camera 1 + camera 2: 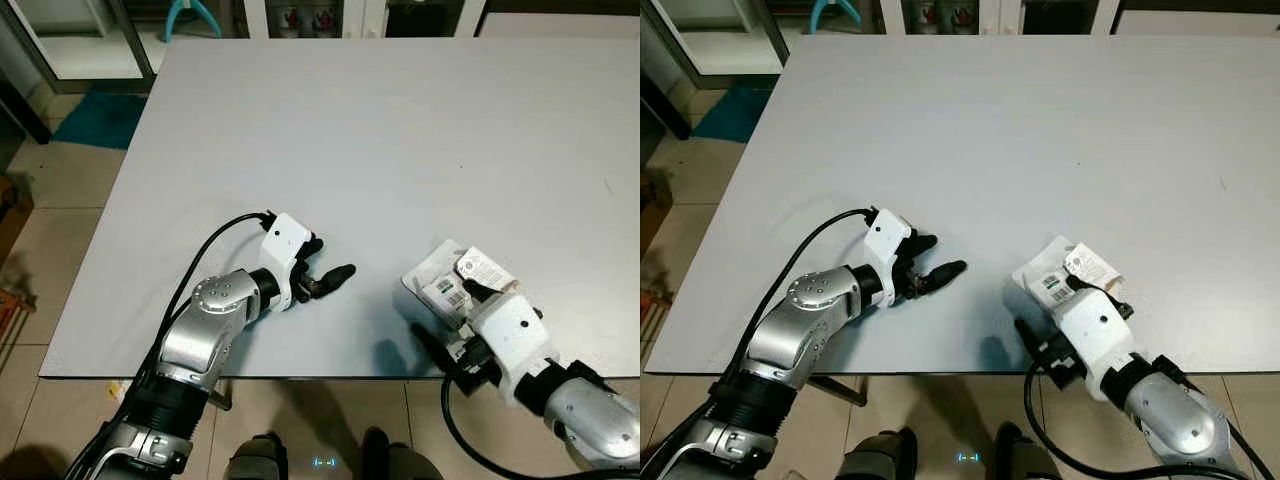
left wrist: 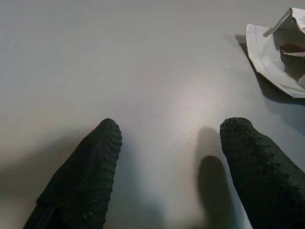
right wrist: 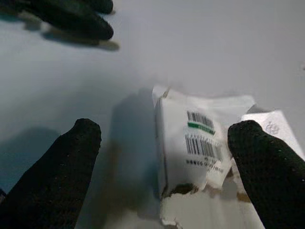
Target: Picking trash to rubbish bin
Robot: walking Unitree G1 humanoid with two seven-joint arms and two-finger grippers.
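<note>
A torn white carton [image 1: 440,278] with a barcode label lies on the grey table [image 1: 400,130] near its front edge, right of centre. My right gripper [image 1: 452,318] is open and straddles it, one finger above the carton's far side and the other on its near side. In the right wrist view the carton [image 3: 190,143] lies between the two black fingertips [image 3: 76,152], untouched by them. My left gripper [image 1: 330,258] rests open on the table to the carton's left, nothing in it. The left wrist view has the carton [image 2: 276,57] ahead and off to one side of the left gripper [image 2: 171,167].
The table's front edge [image 1: 300,376] runs just under both arms, with tiled floor [image 1: 60,250] below and to the left. A teal mat [image 1: 100,115] lies on the floor at the far left. Cabinets [image 1: 300,15] stand beyond the table's far edge.
</note>
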